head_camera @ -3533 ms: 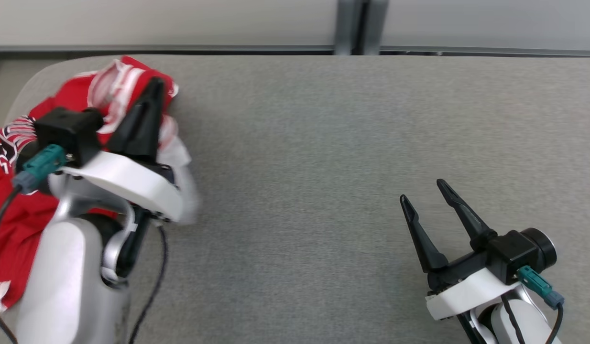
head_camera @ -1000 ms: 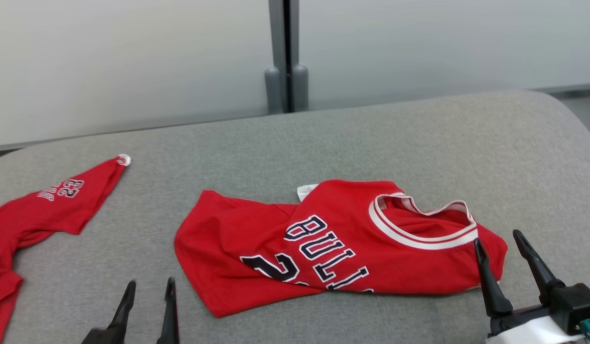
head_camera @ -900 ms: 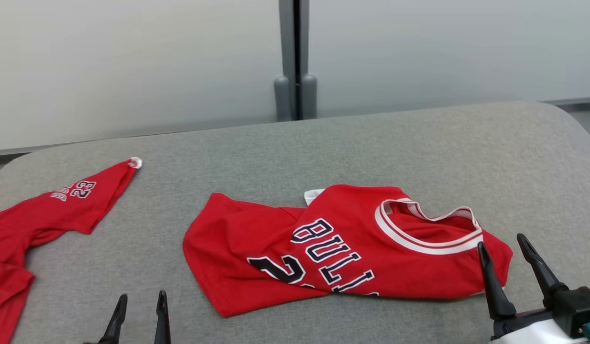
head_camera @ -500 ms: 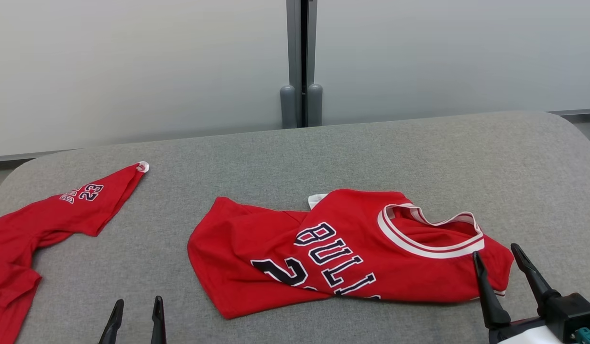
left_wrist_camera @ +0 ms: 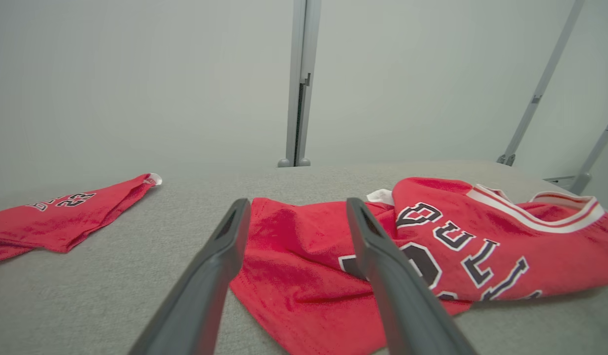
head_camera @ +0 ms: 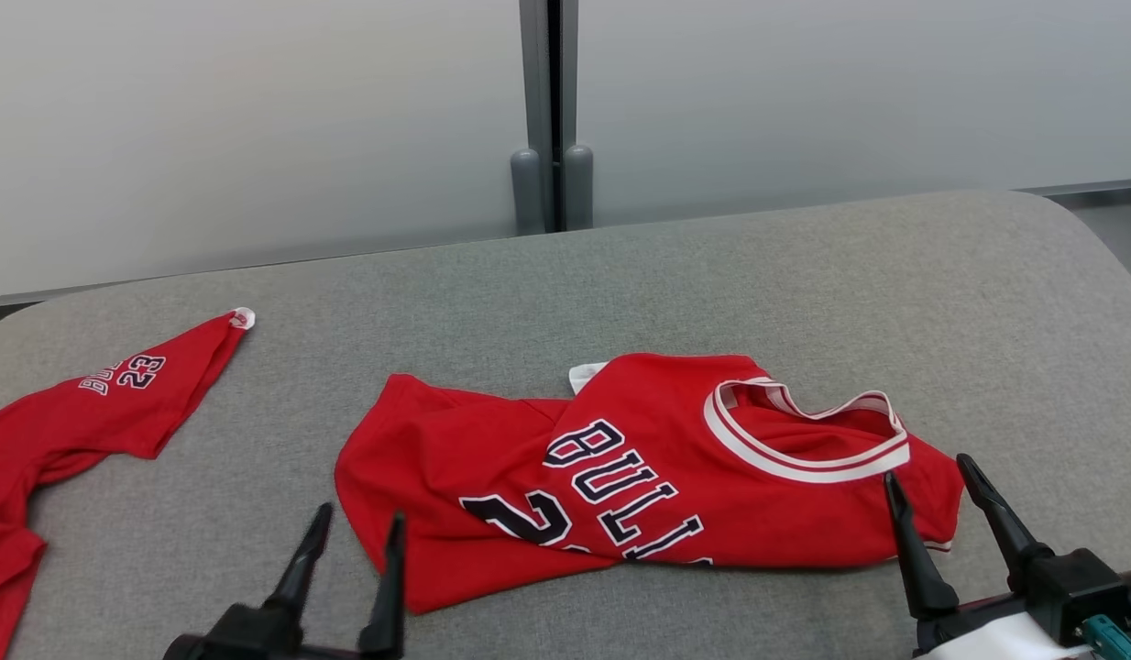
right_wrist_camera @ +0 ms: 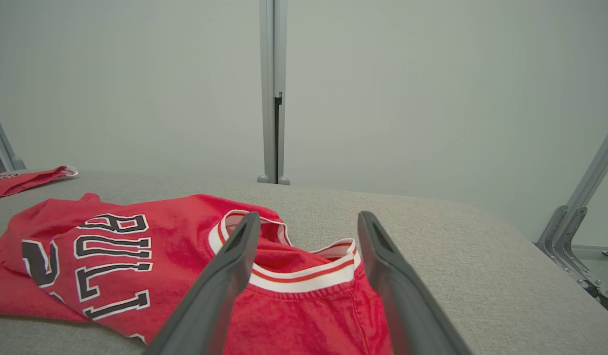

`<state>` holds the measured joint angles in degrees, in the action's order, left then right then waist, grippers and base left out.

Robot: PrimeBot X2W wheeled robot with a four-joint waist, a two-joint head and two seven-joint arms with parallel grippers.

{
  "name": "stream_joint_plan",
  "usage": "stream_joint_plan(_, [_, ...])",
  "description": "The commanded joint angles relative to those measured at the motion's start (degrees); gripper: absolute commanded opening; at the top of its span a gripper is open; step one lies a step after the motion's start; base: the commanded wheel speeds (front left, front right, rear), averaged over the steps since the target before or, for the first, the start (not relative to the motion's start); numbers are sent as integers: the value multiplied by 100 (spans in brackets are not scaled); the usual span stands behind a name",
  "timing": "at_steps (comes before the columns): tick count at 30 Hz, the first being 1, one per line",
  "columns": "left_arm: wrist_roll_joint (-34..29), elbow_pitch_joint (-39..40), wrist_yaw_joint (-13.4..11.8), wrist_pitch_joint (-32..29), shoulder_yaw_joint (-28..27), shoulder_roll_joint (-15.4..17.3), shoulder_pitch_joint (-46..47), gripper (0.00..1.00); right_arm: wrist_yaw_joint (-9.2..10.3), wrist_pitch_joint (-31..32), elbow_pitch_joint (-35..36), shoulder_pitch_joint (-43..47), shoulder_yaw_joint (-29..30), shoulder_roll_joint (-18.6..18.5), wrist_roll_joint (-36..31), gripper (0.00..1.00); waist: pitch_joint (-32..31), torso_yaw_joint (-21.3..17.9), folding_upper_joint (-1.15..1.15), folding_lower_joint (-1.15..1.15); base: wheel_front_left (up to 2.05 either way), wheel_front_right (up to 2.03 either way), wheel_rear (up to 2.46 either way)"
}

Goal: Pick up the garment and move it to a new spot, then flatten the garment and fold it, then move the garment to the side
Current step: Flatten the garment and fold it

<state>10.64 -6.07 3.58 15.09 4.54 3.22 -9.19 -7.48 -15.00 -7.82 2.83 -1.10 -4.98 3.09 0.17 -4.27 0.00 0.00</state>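
A red jersey point(head_camera: 639, 477) is seen lying crumpled on the grey padded bench point(head_camera: 712, 275), right of the middle and towards its near edge. It is spread only in part: the left half is creased and folded over itself, and a small white tag point(head_camera: 586, 374) is turned out at its far edge. Dark letters outlined in white point(head_camera: 620, 486) are shown running across the front, partly hidden by a fold at the near edge. The white-trimmed neckline point(head_camera: 804, 458) is raised open at the jersey's right end.

The left gripper point(head_camera: 360, 513) is held at the near left corner of the jersey, its fingers point(left_wrist_camera: 210, 276) spread wide apart with nothing between them; that corner of the cloth is seen just past the tips. The right gripper point(head_camera: 927, 467) is placed at the near right end, just beside the neckline, its fingers point(right_wrist_camera: 225, 276) likewise parted and empty. Neither gripper touches the cloth.

A second red garment point(head_camera: 80, 412), marked with small lettering and the number 23, is laid at the far left of the bench, well apart from the jersey. Pale wall panels point(head_camera: 254, 137) joined by a grey post point(head_camera: 549, 110) are seen behind the bench.
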Motion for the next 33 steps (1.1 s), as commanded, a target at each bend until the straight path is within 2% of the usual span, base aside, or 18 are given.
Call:
stream_joint_plan(1, [-27, -92, 75, 10, 230, -4, 262, 100, -3, -28, 11, -80, -42, -31, 37, 100, 67, -82, 0, 0, 0, 0, 0])
stream_joint_plan(5, [110, -424, 182, -351, 931, -19, 1059, 100, -3, -28, 60, -217, -121, -38, 69, 100, 266, -267, 0, 0, 0, 0, 0])
stream_joint_plan(8, [579, -761, 153, -754, 1471, -23, 1661, 100, -3, -28, 48, -312, -198, -31, 103, 100, 433, -451, 0, 0, 0, 0, 0])
stream_joint_plan(10, [979, -1260, -44, -1254, 1868, -14, 2154, 100, -2, -28, 16, -405, -229, -11, 139, 100, 553, -653, 0, 0, 0, 0, 0])
stream_joint_plan(14, [1176, -1944, -473, -1755, 1999, -18, 2639, 100, -2, -28, -10, -487, -263, 26, 191, 100, 655, -952, 0, 0, 0, 0, 0])
stream_joint_plan(15, [1194, -2085, -547, -1847, 2008, -20, 2701, 100, -3, -28, 0, -495, -258, 38, 197, 100, 678, -1016, 0, 0, 0, 0, 0])
stream_joint_plan(17, [1317, -2281, -537, -2000, 2050, -28, 2782, 100, -3, -28, 0, -499, -273, 61, 209, 100, 712, -1127, 0, 0, 0, 0, 0])
stream_joint_plan(18, [1370, -2325, -494, -2036, 2074, -22, 2816, 58, -3, -28, -4, -500, -270, 72, 223, 100, 724, -1173, 0, 0, 0, 0, 0])
stream_joint_plan(19, [1439, -2348, -425, -2081, 2105, -22, 2842, 0, -2, -28, -11, -499, -264, 79, 229, 100, 734, -1209, 0, 0, 0, 0, 0])
stream_joint_plan(24, [1558, -2258, -271, -2066, 2150, -20, 2936, 0, -2, -28, -28, -475, -235, 110, 251, 100, 765, -1309, 0, 0, 0, 0, 0])
stream_joint_plan(30, [1520, -1894, -486, -1761, 1853, 83, 3456, 0, -2, -28, 0, -620, -325, 133, 286, 100, 906, -1474, 0, 0, 0, 0, 0])
stream_joint_plan(33, [1506, -2013, -603, -1812, 1678, 188, 3886, 0, -2, -28, -5, -682, -426, 144, 306, 100, 1012, -1612, 0, 0, 0, 0, 0])
